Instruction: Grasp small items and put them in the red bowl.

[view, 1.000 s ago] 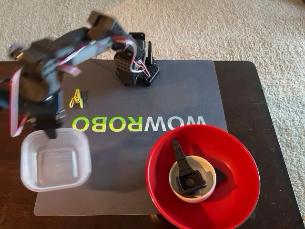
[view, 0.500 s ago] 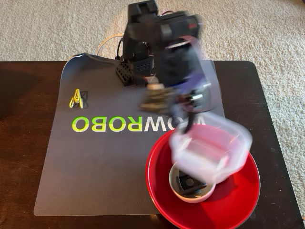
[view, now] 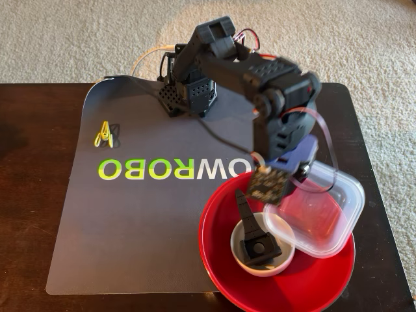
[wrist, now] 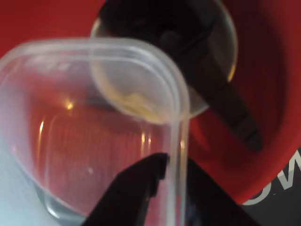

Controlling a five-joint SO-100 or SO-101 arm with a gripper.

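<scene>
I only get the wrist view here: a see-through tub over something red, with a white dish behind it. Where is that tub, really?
Observer: In the fixed view the clear tub is over the right side of the red bowl, with its outer corner jutting past the rim.
Operator: Is anything left outside the bowl?
Observer: Yes. Some yellow paper clips lie on the grey mat near its upper left corner, well away from the red bowl.
</scene>
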